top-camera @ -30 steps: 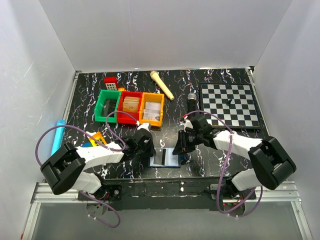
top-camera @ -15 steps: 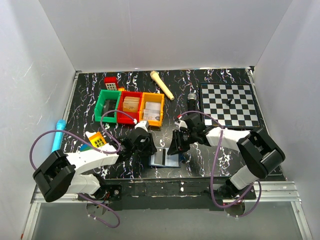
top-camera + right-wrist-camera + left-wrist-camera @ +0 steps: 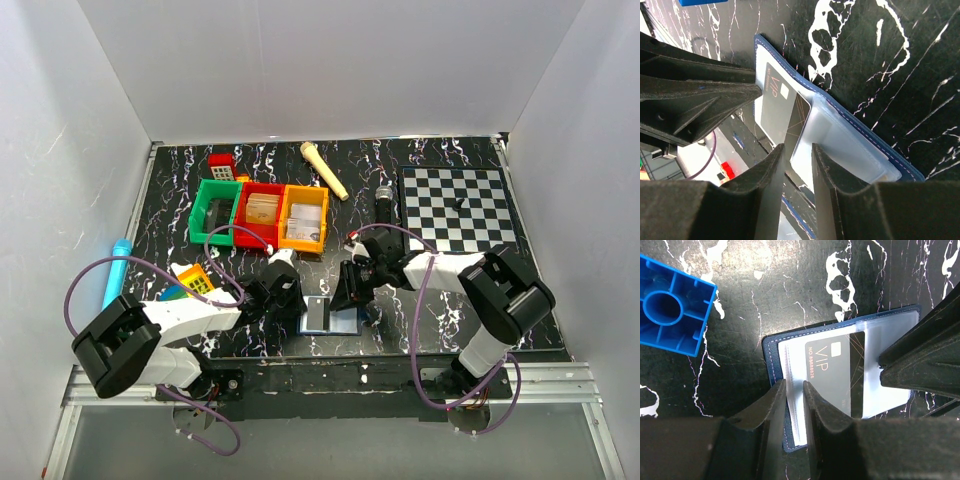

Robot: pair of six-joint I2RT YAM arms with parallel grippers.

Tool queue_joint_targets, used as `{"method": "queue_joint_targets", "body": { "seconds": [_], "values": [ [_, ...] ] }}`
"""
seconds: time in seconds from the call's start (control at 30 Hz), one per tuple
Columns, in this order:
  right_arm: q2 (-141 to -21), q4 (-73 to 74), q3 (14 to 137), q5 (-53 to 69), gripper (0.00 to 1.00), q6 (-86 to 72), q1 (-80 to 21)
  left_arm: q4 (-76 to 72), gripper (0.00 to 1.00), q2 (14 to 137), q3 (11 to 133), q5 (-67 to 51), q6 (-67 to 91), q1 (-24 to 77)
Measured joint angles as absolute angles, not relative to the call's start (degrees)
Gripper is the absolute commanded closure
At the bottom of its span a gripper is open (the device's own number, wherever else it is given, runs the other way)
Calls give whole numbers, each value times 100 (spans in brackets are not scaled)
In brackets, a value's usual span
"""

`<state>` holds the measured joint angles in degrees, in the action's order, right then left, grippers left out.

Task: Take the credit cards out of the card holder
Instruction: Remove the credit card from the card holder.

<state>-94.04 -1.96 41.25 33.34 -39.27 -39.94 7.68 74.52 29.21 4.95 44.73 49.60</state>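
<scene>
Right gripper (image 3: 352, 290): shifted left, closer in over card holder (image 3: 343, 322). Right arm elbow: drawn in from the right side toward the table centre. Left gripper (image 3: 287, 298): edged slightly left. Left arm elbow: swung outward, then partly returned.

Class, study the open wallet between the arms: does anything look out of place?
Yes. The dark VIP card sits partway out of its clear sleeve in the open navy-blue card holder, not tucked in. Nearby, the blue plastic toy block lies hollow side up.
</scene>
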Motion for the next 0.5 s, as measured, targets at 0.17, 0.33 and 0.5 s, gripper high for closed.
{"method": "queue_joint_targets", "body": {
  "seconds": [0.17, 0.33, 0.5],
  "values": [
    [-9500, -305, 4187, 3361, 64, -3994, -4032, 711, 81, 7450, 2886, 508, 4497, 4960],
    [-9679, -329, 4359, 3365, 64, -4036, -4110, 659, 81, 7446, 2858, 510, 4506, 4960],
    [-9802, -344, 4462, 3339, 64, -4053, -4185, 539, 82, 7426, 2794, 508, 4525, 4958]
  ]
}}
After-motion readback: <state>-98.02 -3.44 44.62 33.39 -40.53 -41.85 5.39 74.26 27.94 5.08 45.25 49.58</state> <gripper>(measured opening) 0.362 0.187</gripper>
